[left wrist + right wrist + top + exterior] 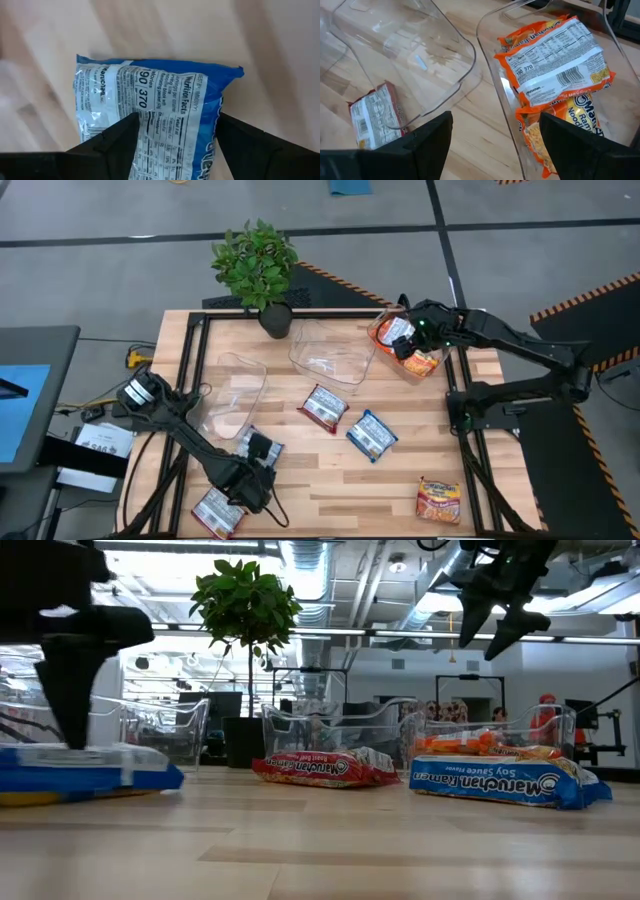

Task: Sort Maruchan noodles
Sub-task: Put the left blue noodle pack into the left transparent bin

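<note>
My left gripper (177,120) is open and points down over a blue-and-white packet (160,95) near the table's near-left corner (262,446), one finger to each side of its middle. My right gripper (495,125) is open and empty. It hangs above the right clear bin (385,322), which holds three orange packets (555,55). A red packet (323,406), a blue packet (372,434), an orange packet (439,500) and one more packet (218,510) lie flat on the table. My left gripper stands over the blue-and-white packet's printed back (165,85) from above, with the fingers across it. Whether the fingertips touch the wrapper I cannot tell. The packet lies flat on the table.
Three clear bins stand along the far half: left (235,395), middle (333,350) and right. A potted plant (256,265) sits at the far edge. Bare wood lies between the loose packets and along the near edge.
</note>
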Controlling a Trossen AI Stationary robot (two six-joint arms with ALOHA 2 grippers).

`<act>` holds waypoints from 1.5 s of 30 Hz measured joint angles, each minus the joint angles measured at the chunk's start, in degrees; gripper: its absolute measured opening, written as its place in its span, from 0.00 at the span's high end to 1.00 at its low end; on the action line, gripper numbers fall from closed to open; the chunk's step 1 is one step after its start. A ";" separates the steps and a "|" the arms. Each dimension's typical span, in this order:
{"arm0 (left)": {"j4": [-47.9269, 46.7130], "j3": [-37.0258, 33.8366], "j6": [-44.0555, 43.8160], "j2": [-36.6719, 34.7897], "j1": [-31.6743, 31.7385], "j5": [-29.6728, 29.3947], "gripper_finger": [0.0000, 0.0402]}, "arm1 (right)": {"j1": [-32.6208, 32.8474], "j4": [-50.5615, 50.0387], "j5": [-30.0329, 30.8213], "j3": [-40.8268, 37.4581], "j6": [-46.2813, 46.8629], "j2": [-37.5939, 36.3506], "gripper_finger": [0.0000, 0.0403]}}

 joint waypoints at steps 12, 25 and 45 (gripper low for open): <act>-0.31 2.04 0.76 -6.44 1.68 -1.16 0.98 | -0.02 0.10 -0.01 0.00 0.13 -0.07 0.20; -13.00 2.26 -7.30 -43.11 13.62 -15.34 1.00 | -0.02 1.62 0.01 0.00 0.09 -0.07 0.20; -9.95 -18.31 5.73 -44.99 34.23 -6.80 1.00 | -0.01 3.12 0.37 0.02 1.05 -0.07 0.20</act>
